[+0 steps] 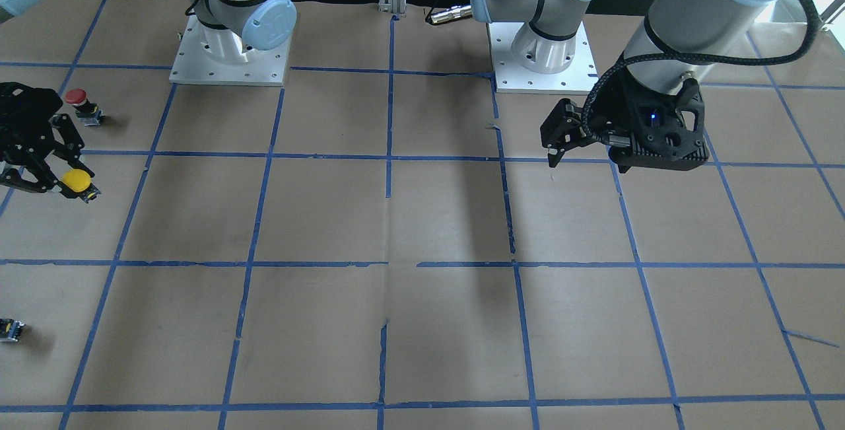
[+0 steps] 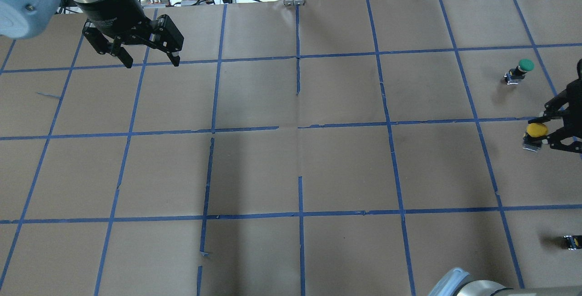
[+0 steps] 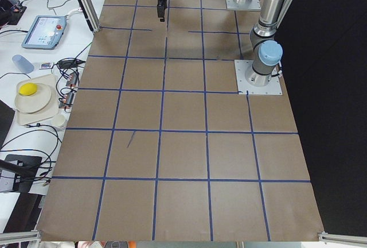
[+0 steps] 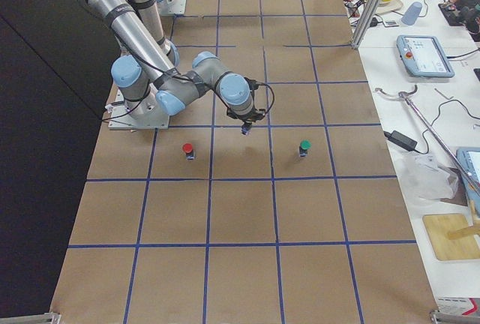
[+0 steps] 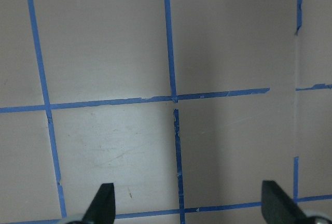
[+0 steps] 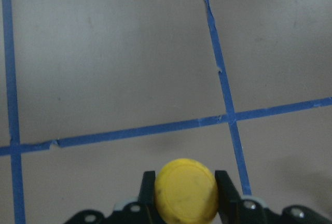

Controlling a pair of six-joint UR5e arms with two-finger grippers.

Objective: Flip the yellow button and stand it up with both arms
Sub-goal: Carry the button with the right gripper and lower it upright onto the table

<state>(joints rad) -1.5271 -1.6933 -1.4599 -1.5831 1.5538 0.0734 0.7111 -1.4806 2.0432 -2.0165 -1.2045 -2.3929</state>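
The yellow button (image 1: 78, 179) has a round yellow cap on a short black-grey body. My right gripper (image 1: 66, 183) is shut on it at the table's right end, the cap between the fingers and facing back towards the wrist. It seems to hang a little above the paper. The overhead view shows the button (image 2: 535, 129) in the right gripper (image 2: 542, 132). The right wrist view shows the cap (image 6: 187, 195) pinched between both pads. My left gripper (image 2: 152, 62) is open and empty, raised over the far left of the table, far from the button. Its fingertips (image 5: 106, 199) stand wide apart over bare paper.
A red-capped button (image 1: 78, 103) stands near the right gripper, towards the robot. A green-capped button (image 2: 523, 68) stands on the gripper's far side. Its red-capped neighbour's black-grey body shows at the right edge of the overhead view. Brown paper with a blue tape grid (image 2: 298, 127) covers the table.
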